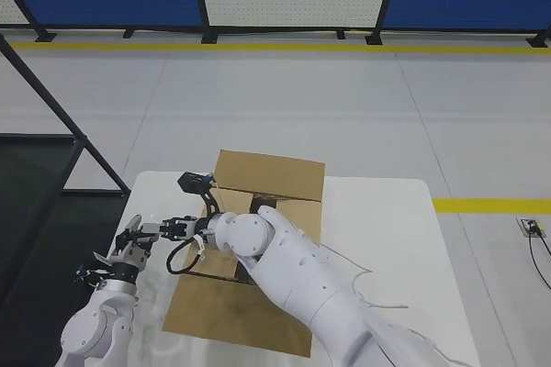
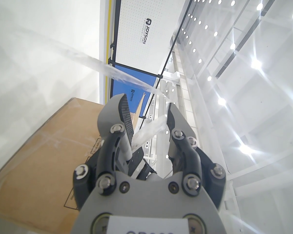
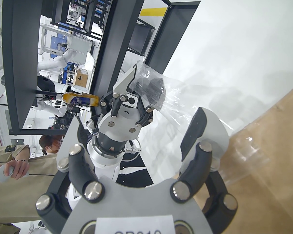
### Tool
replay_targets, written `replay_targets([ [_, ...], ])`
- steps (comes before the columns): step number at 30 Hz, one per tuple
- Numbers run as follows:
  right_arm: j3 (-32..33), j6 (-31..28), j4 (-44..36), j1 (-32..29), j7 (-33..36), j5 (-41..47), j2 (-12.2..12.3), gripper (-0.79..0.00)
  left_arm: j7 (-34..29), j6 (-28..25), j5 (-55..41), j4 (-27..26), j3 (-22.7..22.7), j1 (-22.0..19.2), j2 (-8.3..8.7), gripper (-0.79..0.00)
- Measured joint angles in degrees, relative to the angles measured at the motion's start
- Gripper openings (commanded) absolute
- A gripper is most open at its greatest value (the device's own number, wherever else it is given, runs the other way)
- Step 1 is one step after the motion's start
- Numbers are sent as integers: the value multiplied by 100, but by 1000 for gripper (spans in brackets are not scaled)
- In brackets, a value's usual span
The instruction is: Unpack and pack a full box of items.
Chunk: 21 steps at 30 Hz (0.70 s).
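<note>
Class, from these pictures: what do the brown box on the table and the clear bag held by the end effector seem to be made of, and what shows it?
Brown rectangular box: likely cardboard, matt; plain kraft-brown faces with folded flaps.
Clear crinkled bag in the left end effector: probably thin plastic film, glossy; it is see-through, creased and catches glare.

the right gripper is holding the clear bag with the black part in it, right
No. The left gripper, not the right, is holding the clear bag with the black part in it; the right wrist view shows this, with the right gripper open.
</note>
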Motion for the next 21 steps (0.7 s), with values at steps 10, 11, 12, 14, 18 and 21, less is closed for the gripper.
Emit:
replay_targets([
  [10,95,-5,94,40,18,-58,-40,0,2,3,-18,-3,-29,1,-2,-425],
  [11,106,-6,103,44,19,-66,-44,0,2,7,-21,-4,-36,1,-1,-425],
  [12,114,-5,110,47,23,-70,-47,0,3,9,-23,-6,-40,2,-1,-425],
  [14,138,0,126,50,31,-72,-53,0,1,11,-22,-11,-45,4,-1,-425],
  [18,173,3,149,55,38,-99,-65,0,-5,3,-16,-10,-51,6,-1,-431],
  [21,201,6,162,59,51,-112,-72,0,-11,3,-15,-2,-56,3,-1,-428],
])
